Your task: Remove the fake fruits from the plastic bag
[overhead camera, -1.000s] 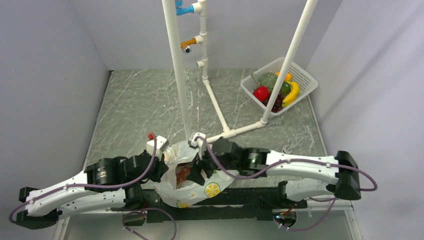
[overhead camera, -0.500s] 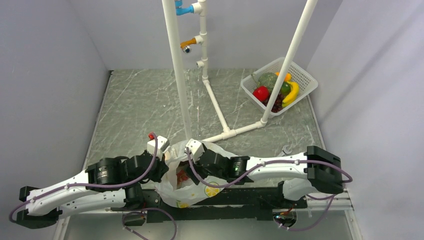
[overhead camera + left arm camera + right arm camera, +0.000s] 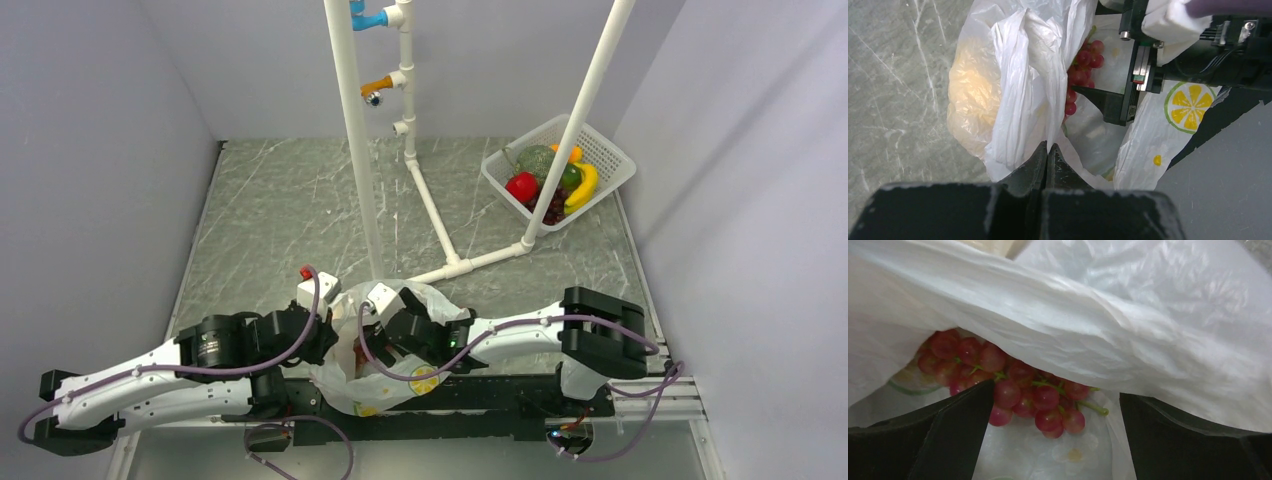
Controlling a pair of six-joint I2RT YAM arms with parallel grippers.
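Clamping plastic bag (image 3: pixel 1013 75), left end effector (image 3: pixel 1047 151), right end effector (image 3: pixel 1055 396) apart, bag fold overhanging grape bunch (image 3: pixel 1018 377), basket (image 3: pixel 607 150) beyond

Grey, white-veined table (image 3: pixel 280 220), walled in on three sides. Carries at the middle of its near edge a crumpled white bag (image 3: pixel 425 378) printed with lemon slices. Carries in the far right corner a white basket (image 3: pixel 612 160), set askew. Carries too a white pipe frame (image 3: pixel 440 235), its floor bars running from mid-table to just beside the basket and ending near the bag.
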